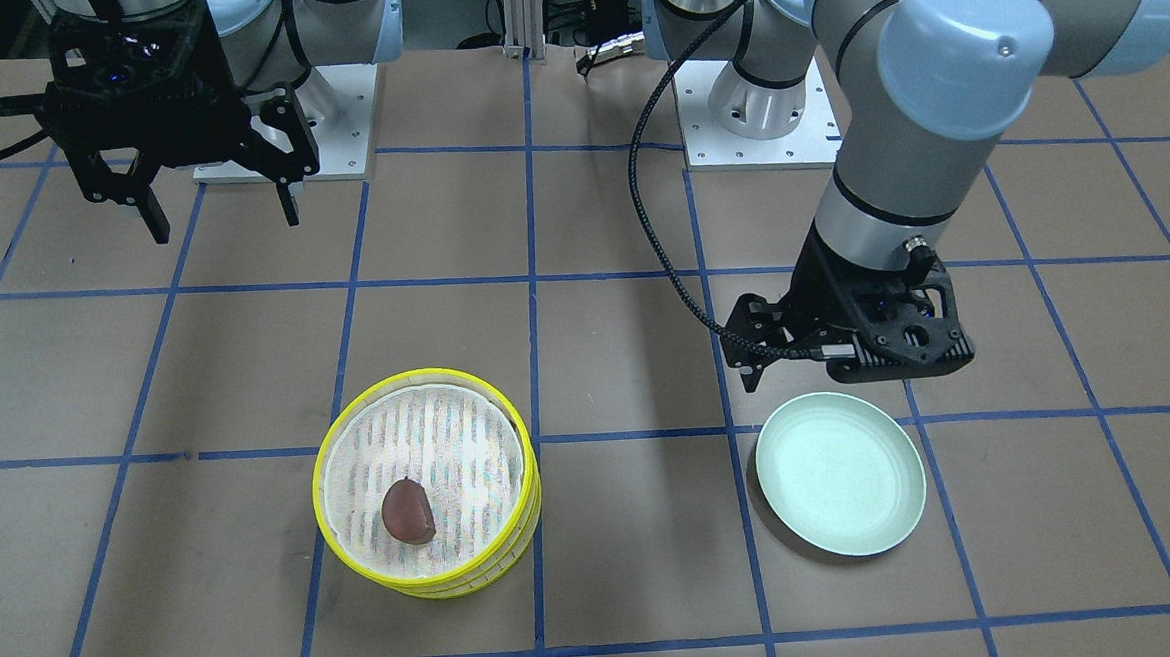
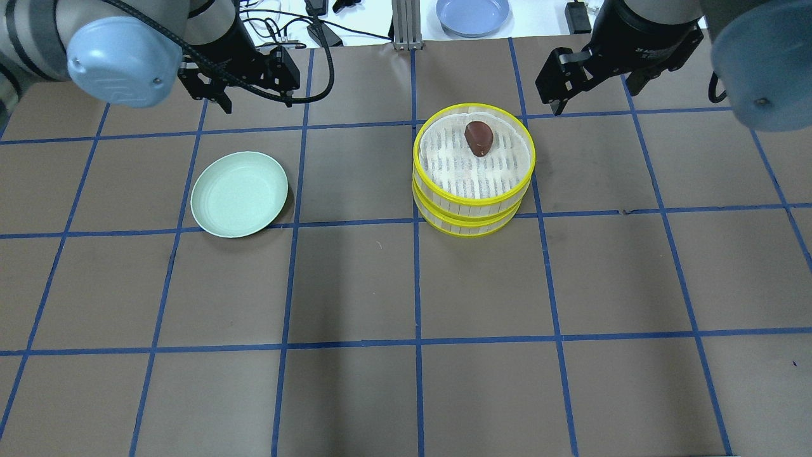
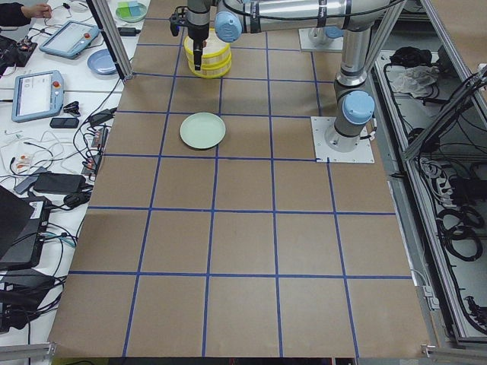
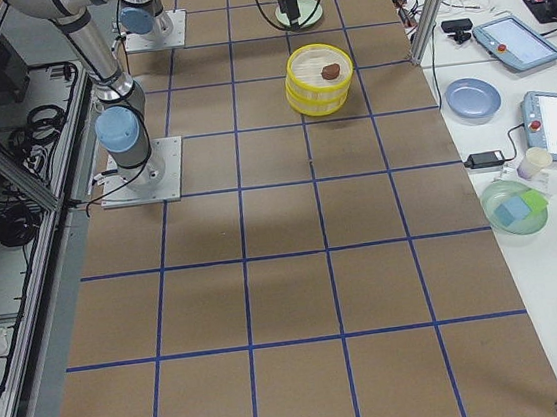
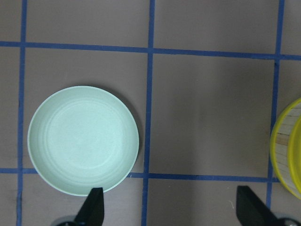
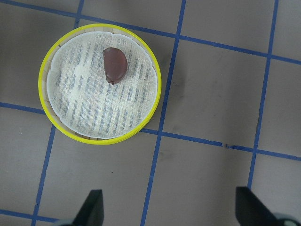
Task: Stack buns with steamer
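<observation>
Two yellow-rimmed steamer trays [image 2: 472, 216] stand stacked, also seen in the front view [image 1: 477, 569] and the right wrist view [image 6: 155, 80]. A dark reddish-brown bun [image 2: 479, 138] lies on the white liner of the top tray, and shows too in the front view [image 1: 407, 512] and the right wrist view [image 6: 115, 64]. The cream-white bun is hidden. My left gripper [image 2: 257, 95] is open and empty above the far edge of an empty pale green plate [image 2: 240, 193]. My right gripper [image 2: 596, 82] is open and empty, raised beyond the steamer's right side.
The brown table carries a blue tape grid. A blue plate [image 2: 472, 14] sits on the white bench past the far edge. The left wrist view shows the green plate [image 5: 83, 140] and the steamer's rim [image 5: 289, 150] at the right edge.
</observation>
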